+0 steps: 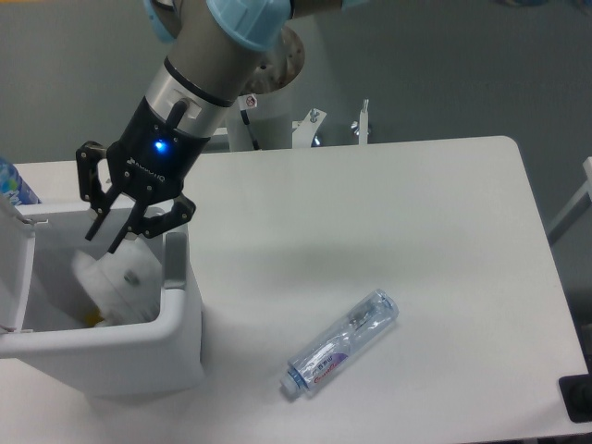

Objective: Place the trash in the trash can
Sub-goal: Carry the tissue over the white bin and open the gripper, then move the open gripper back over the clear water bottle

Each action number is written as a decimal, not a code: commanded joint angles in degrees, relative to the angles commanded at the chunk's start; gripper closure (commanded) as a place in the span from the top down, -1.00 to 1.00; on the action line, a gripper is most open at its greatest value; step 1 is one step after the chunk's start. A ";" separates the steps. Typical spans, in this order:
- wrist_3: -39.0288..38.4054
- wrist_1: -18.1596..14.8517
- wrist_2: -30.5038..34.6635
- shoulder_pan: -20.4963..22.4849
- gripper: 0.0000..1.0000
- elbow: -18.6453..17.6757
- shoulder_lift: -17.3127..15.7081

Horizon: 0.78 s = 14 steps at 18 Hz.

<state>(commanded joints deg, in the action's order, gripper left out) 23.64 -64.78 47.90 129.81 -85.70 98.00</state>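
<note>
Trash of two kinds marks this moment: a crumpled white wrapper [116,277] lies inside the open trash can [139,347] at the left end of the table [388,203], while a crushed clear plastic bottle [340,343] with a red-and-white label lies on its side on the table, well apart from the bin and nearer the front edge. The gripper [109,236] of the single arm hangs over the mouth of the bin, its fingers spread apart and holding nothing, their tips just above the wrapper. The bin's hinged lid [14,268] stands open at the left, and a grey push tab [173,261] shows on the near-right rim. A sliver of a blue-patterned bottle [13,185] peeks in at the left edge of the frame, behind the lid.

By the look of things the wrapper is delivered and the bottle is what remains. To finish this release cleanly, the arm would do best to lift straight up, with the fingers kept wide, so that neither fingertip snags the wrapper or catches the rim and tab. For the bottle, a sound approach would come from above, the jaws turned across its narrow width near the middle of the body. Crushed clear plastic is light and slick, so a firm, centred pinch looks wise before carrying it high over the bin wall.
</note>
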 joint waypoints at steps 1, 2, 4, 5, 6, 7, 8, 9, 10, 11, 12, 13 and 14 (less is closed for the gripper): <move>-0.09 0.17 0.00 0.00 0.87 0.35 0.17; -0.17 0.61 0.09 0.17 0.90 0.53 0.26; -0.70 3.06 0.35 1.66 0.96 0.44 0.44; -1.05 4.12 1.13 2.98 0.96 0.44 0.44; -1.92 4.48 2.19 3.68 0.96 0.62 0.44; -3.06 4.57 2.98 4.56 0.96 0.88 0.44; -4.03 5.01 3.68 5.35 0.96 1.05 0.44; -4.56 5.45 4.13 5.71 0.96 1.14 0.44; -4.74 5.89 4.91 6.15 0.97 1.14 0.53; -4.75 6.59 6.23 6.85 1.00 1.14 0.70; -4.66 7.29 7.37 7.64 1.00 1.14 0.79; -4.48 8.25 8.25 8.60 1.00 1.14 0.88; -4.13 9.31 9.13 9.40 1.00 1.06 1.14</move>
<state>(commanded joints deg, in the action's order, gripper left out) 19.51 -55.47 57.03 139.21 -84.64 99.14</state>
